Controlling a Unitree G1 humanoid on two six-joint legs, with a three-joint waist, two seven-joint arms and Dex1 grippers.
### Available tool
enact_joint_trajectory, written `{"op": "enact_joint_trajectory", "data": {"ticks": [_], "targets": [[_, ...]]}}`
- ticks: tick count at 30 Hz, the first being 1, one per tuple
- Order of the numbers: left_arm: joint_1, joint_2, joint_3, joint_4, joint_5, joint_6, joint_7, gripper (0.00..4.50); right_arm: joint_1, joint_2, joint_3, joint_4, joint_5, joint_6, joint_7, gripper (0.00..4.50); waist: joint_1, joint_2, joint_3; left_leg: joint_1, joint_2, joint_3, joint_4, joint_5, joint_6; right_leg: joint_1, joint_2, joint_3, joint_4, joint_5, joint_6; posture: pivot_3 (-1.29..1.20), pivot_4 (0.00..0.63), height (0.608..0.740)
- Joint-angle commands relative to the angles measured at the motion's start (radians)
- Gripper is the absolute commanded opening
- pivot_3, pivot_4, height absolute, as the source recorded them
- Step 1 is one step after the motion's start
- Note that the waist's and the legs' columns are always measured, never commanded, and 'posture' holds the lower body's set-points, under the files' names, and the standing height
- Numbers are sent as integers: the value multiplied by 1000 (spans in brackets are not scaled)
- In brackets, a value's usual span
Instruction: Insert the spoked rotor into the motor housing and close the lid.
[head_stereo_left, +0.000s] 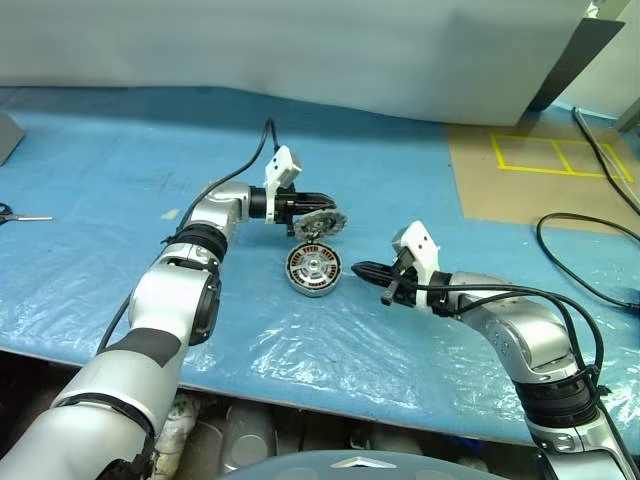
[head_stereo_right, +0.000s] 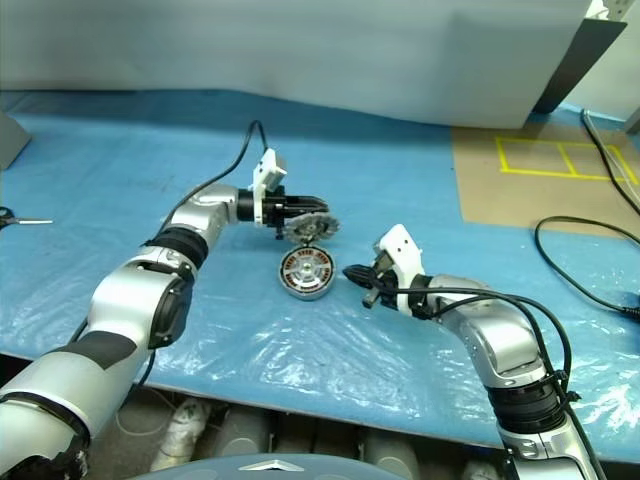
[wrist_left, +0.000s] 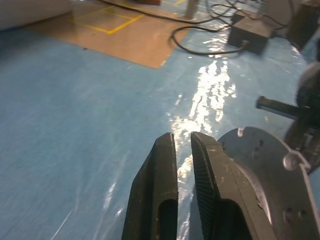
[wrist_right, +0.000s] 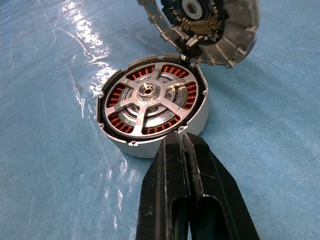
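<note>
I see the motor housing (wrist_right: 152, 116) on blue sheeting, spoked rotor (wrist_right: 150, 97) seated inside, visible from my right wrist. Just behind it, the lid lies against the outside of one finger of the left gripper (head_stereo_left: 318, 222), with nothing between the fingers. The right gripper (head_stereo_left: 362, 270), beside the housing, is closed empty.

The lid (wrist_right: 200, 27) is cut off by the upper edge of the right wrist view, so its far rim and the contact with the left claw (head_stereo_left: 318, 222) cannot be inspected there. In the left wrist view the lid is cropped at the picture's edge and out of focus; its ribbing is unreadable. The motor housing (wrist_right: 152, 102) has its near wall partly hidden behind the right claw (wrist_right: 182, 142). Scissors (head_stereo_left: 12, 214) are cut by the left border of the head view. A black cable (head_stereo_left: 585, 250) leaves the frame at right, its end unseen.
</note>
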Motion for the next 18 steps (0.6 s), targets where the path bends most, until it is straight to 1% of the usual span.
{"op": "enact_joint_trajectory", "data": {"ticks": [1, 4, 9, 12, 18], "targets": [[-1, 11, -9, -66, -4, -26, -102, 544, -1, -5, -10, -27, 15, -10, -3, 0, 1, 0, 0, 0, 0, 0, 0, 0, 0, 0, 0, 0, 0, 0, 0, 0, 150, 740], [38, 20, -42, -107, 13, -53, -169, 544, -7, -3, -8, -19, 13, -13, -4, 0, 1, 0, 0, 0, 0, 0, 0, 0, 0, 0, 0, 0, 0, 0, 0, 0, 150, 740], [154, 56, -179, -217, -1, -111, -183, 544, -11, 2, 3, -15, 9, -19, -6, 0, 0, 0, 0, 1, 0, 0, 0, 0, 0, 0, 0, 0, 0, 0, 0, 0, 150, 740], [190, 60, -201, -236, 1, -115, -183, 544, -11, 1, 5, -15, 10, -20, -4, 0, 2, 0, 0, 0, 1, 0, 0, 0, 0, 0, 0, -1, 0, 0, 0, 0, 150, 740], [225, 55, -210, -266, 6, -133, -183, 544, -13, -39, 20, -14, -12, -42, 21, 0, 6, 0, 0, 1, 0, 1, 0, 0, 1, 1, -2, 0, 1, 0, 0, 0, 150, 740]]}}
